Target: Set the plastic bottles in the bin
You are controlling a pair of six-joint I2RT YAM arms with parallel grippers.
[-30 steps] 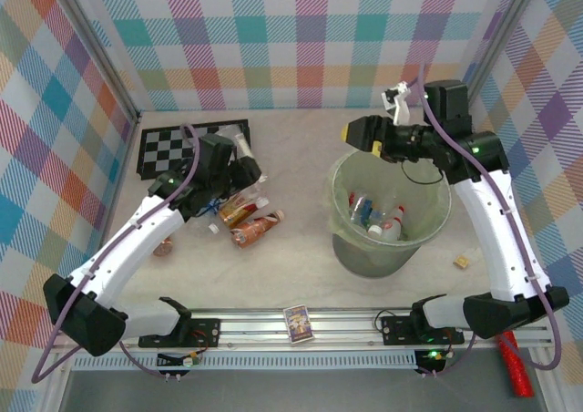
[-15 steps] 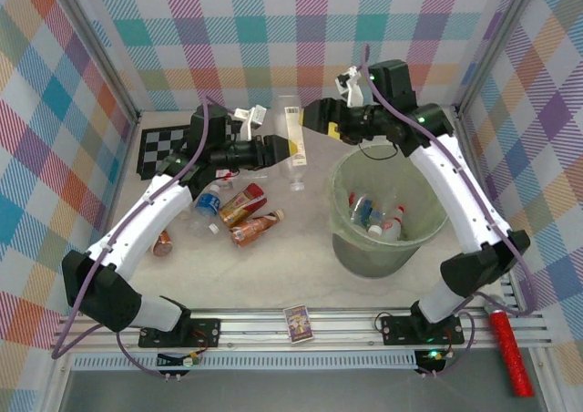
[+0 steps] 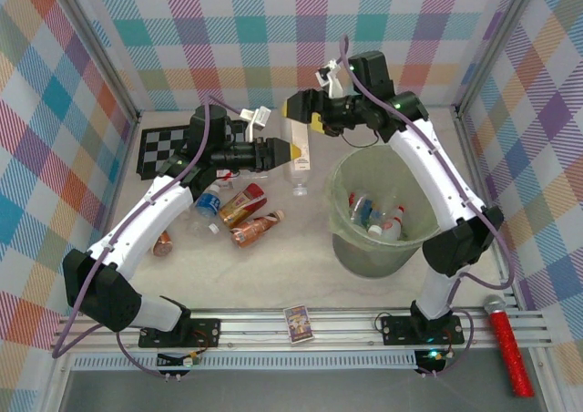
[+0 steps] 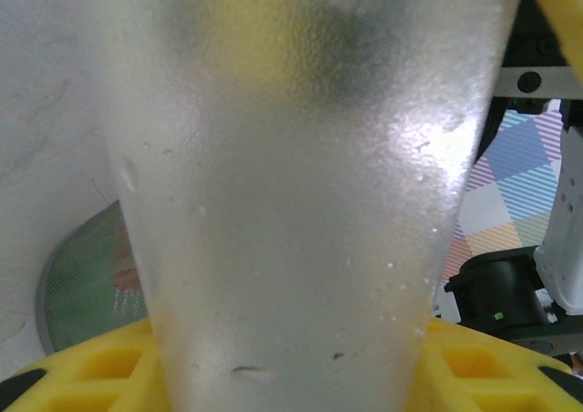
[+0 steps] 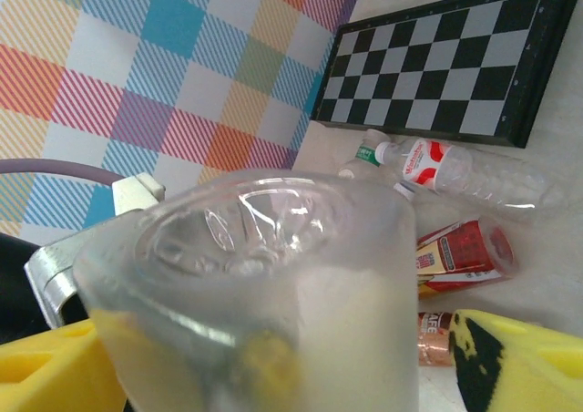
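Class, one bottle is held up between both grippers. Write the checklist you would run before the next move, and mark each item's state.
1. Grip of left gripper on bottle: ok.
2. Fingers of right gripper flank the bottle's base: ok.
3. Right gripper clamped on it: cannot tell.
4. Bottle above bin: not ok, it hangs left of the rim.
5. Room in bin: ok, far from full.
6. Loose bottles all binned: not ok, several lie on the table.

Pale green bin (image 3: 363, 255), clear bottle (image 3: 298, 148) (white label)
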